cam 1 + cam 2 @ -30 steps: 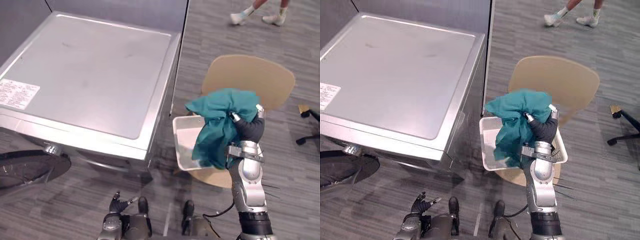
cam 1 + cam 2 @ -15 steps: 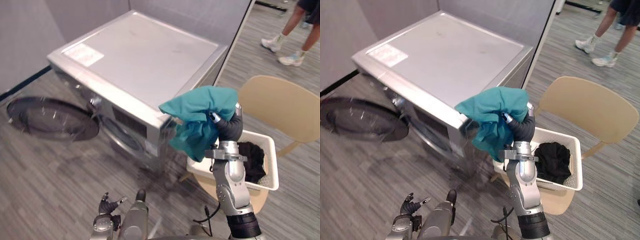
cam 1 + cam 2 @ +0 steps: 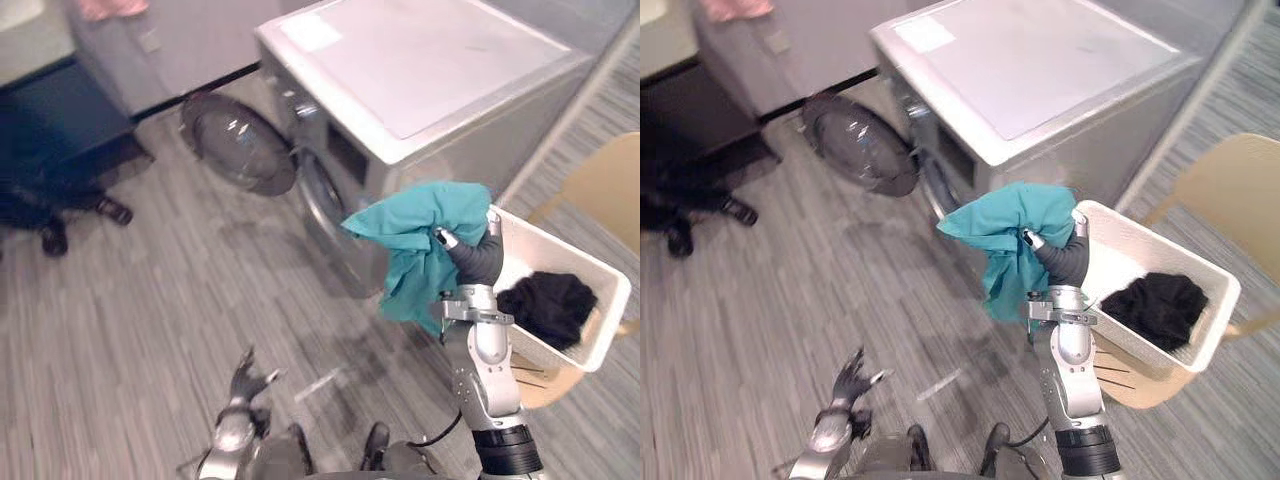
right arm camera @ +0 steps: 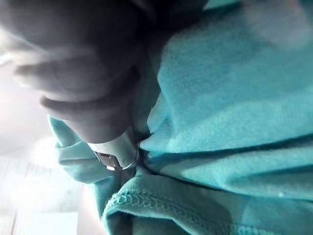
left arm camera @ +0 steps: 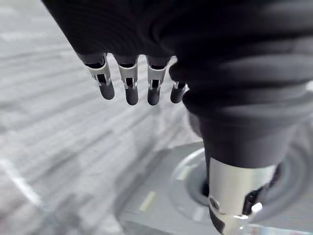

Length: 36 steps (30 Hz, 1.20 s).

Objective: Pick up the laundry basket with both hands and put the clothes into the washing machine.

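My right hand (image 3: pixel 478 258) is closed around the crumpled teal cloth garment (image 3: pixel 415 240), raised just in front of the silver front-loading washing machine (image 3: pixel 430 90). Its round glass door (image 3: pixel 238 145) stands open. I should lower the garment to the machine's drum opening (image 3: pixel 320 205) and loosen my fingers only inside it. My left hand (image 3: pixel 848 385) hangs loose and holds nothing. The white plastic laundry basket (image 3: pixel 560 252) stands beside the machine.

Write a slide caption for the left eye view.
Right hand holds a teal cloth near the open washing machine; a black garment lies in the white basket.
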Tool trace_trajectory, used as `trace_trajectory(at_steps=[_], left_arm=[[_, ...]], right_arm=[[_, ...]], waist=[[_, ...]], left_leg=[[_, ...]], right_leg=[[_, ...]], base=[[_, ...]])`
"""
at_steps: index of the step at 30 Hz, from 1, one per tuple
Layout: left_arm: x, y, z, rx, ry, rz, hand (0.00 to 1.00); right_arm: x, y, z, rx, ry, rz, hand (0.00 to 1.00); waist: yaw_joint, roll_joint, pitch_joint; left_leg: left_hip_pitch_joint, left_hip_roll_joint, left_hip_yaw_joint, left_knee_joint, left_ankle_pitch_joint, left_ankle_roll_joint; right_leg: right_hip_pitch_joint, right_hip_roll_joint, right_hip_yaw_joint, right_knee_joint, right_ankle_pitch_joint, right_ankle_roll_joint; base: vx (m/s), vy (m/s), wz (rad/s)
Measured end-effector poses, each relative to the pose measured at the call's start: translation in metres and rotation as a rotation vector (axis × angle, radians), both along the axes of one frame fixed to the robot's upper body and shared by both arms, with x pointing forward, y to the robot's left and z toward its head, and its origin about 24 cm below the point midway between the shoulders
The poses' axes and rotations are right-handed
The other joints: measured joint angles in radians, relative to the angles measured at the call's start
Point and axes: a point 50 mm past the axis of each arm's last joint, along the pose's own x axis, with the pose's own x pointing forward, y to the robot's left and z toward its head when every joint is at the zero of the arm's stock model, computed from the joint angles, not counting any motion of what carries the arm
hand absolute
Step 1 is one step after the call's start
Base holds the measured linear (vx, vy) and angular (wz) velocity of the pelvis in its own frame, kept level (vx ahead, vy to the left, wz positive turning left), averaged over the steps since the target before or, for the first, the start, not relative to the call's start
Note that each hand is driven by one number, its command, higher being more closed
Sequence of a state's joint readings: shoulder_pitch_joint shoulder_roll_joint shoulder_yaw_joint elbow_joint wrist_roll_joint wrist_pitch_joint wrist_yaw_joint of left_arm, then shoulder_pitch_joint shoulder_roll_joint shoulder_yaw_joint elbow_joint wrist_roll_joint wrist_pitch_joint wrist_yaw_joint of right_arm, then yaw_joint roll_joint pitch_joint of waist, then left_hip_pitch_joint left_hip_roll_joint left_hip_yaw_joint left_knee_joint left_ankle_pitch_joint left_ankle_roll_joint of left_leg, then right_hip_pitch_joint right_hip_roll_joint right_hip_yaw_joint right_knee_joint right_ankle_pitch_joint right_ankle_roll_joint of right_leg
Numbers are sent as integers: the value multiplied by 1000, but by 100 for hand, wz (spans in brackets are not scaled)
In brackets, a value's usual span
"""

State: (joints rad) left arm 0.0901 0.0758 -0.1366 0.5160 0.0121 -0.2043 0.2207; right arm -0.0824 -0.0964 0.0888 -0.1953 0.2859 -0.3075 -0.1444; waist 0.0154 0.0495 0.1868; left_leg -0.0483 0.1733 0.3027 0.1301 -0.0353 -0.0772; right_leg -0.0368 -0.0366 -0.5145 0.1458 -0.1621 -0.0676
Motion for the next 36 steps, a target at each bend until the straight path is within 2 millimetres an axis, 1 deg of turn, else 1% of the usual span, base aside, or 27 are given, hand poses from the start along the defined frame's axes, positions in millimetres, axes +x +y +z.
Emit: trace_trajectory(at_steps=[1, 2, 3, 4, 6, 7, 8, 9, 11, 13, 14, 16, 19, 20, 22, 23, 24, 27, 30, 32, 35, 36], left_arm=[[10, -9, 17, -16, -88, -35, 0], [17, -18, 39, -36, -199, -66, 0], [21, -24, 59, -54, -302, -87, 0], [22, -27, 68, -63, -349, -95, 0], [26, -36, 97, -75, -497, -140, 0], [28, -38, 103, -72, -529, -155, 0], [31, -45, 113, -72, -573, -184, 0], [32, -51, 117, -78, -591, -202, 0], [35, -75, 131, -84, -657, -306, 0], [37, -89, 141, -78, -704, -355, 0], [39, -90, 144, -61, -720, -358, 100], [41, -88, 144, -29, -722, -358, 100], [43, -88, 146, 7, -730, -363, 100], [43, -87, 145, 48, -732, -374, 100], [43, -86, 143, 78, -726, -389, 100], [43, -84, 142, 98, -719, -395, 100], [43, -83, 140, 117, -716, -397, 100], [43, -81, 136, 140, -699, -404, 100], [42, -78, 130, 149, -665, -396, 100], [40, -73, 122, 157, -626, -388, 100], [34, -65, 109, 152, -568, -354, 100], [33, -63, 107, 150, -556, -338, 100]], right_arm=[[0, 4, 0, 1, -5, 23, 100], [-2, 14, 2, 12, -15, 71, 100], [-5, 28, 5, 25, -30, 142, 100], [-6, 36, 5, 27, -34, 185, 100], [-12, 69, 8, 30, -48, 353, 100], [-13, 79, 9, 31, -56, 405, 100], [-15, 95, 13, 28, -69, 483, 100], [-16, 101, 14, 23, -75, 514, 100], [-15, 124, 15, 18, -73, 625, 100], [-12, 133, 9, 19, -37, 665, 100], [-10, 134, 7, 40, -19, 672, 100], [-8, 134, 6, 99, 8, 692, 100], [-6, 134, 3, 160, 39, 719, 100], [-6, 132, 1, 186, 54, 748, 100], [-7, 132, -3, 187, 72, 770, 100], [-8, 131, -6, 187, 85, 792, 100], [-10, 130, -9, 185, 96, 802, 0], [-13, 127, -16, 172, 114, 803, 0], [-18, 120, -30, 144, 156, 778, 0], [-23, 112, -46, 100, 203, 736, 0], [-27, 101, -64, 51, 274, 664, 0], [-27, 99, -67, 31, 286, 648, 0]], waist=[[5, -4, -3], [11, -10, -7], [24, -14, -11], [29, -13, -20], [33, -11, -55], [33, -11, -64], [33, -12, -71], [34, -14, -75], [39, -15, -94], [52, -18, -100], [52, -19, -102], [53, -23, -111], [52, -27, -115], [49, -28, -116], [46, -30, -121], [47, -34, -127], [48, -38, -131], [49, -44, -137], [49, -45, -138], [49, -45, -138], [49, -46, -139], [49, -46, -139]], left_leg=[[11, 0, -2, -42, -4, -5], [19, -2, -19, -71, -4, -6], [29, -14, -30, -83, -1, -10], [28, -20, -30, -83, 0, -10], [25, -47, -43, -93, 5, -1], [25, -54, -45, -97, 8, 4], [27, -64, -53, -100, 12, 9], [27, -69, -57, -101, 16, 15], [28, -81, -71, -130, 32, 35], [28, -86, -74, -134, 40, 45], [28, -88, -79, -136, 42, 48], [28, -90, -82, -151, 58, 56], [26, -88, -88, -170, 75, 54], [29, -88, -94, -177, 84, 55], [32, -88, -102, -187, 89, 53], [29, -88, -103, -190, 95, 46], [29, -87, -106, -196, 100, 44], [29, -83, -107, -200, 104, 41], [29, -80, -109, -202, 106, 39], [31, -79, -110, -207, 106, 39], [35, -78, -109, -223, 112, 30], [33, -78, -108, -223, 112, 30]], right_leg=[[1, 3, -27, 3, 1, 2], [7, -1, -52, 7, 5, 7], [16, -13, -60, 5, 11, 18], [16, -18, -60, 4, 16, 26], [21, -40, -64, -11, 34, 54], [23, -45, -66, -16, 41, 59], [33, -50, -72, -30, 53, 66], [37, -52, -76, -37, 58, 68], [40, -53, -91, -58, 77, 71], [49, -51, -93, -80, 92, 71], [51, -50, -95, -84, 96, 70], [51, -45, -95, -104, 111, 64], [55, -30, -99, -136, 132, 54], [62, -24, -104, -150, 141, 52], [68, -17, -109, -163, 148, 47], [68, -10, -109, -174, 155, 43], [68, -3, -109, -181, 160, 41], [68, 2, -108, -188, 167, 34], [67, 5, -106, -187, 170, 32], [66, 6, -105, -185, 170, 32], [60, 8, -102, -184, 170, 32], [57, 8, -101, -183, 170, 32]], base=[[-115, 119, 77], [-95, 115, 67], [-78, 125, 45], [-56, 141, 20], [-54, 168, 15], [-52, 155, 18], [-42, 110, 17], [-46, 81, 21], [-46, 53, 20], [-41, 16, 7], [-39, -1, 3], [-44, -19, 1], [-50, -35, 2], [-60, -35, 9], [-50, -23, 7], [-52, -3, 0], [-61, -7, -1], [-42, -1, -2], [-24, 6, -2], [0, 0, 0], [13, 11, -2], [35, 17, -5]])
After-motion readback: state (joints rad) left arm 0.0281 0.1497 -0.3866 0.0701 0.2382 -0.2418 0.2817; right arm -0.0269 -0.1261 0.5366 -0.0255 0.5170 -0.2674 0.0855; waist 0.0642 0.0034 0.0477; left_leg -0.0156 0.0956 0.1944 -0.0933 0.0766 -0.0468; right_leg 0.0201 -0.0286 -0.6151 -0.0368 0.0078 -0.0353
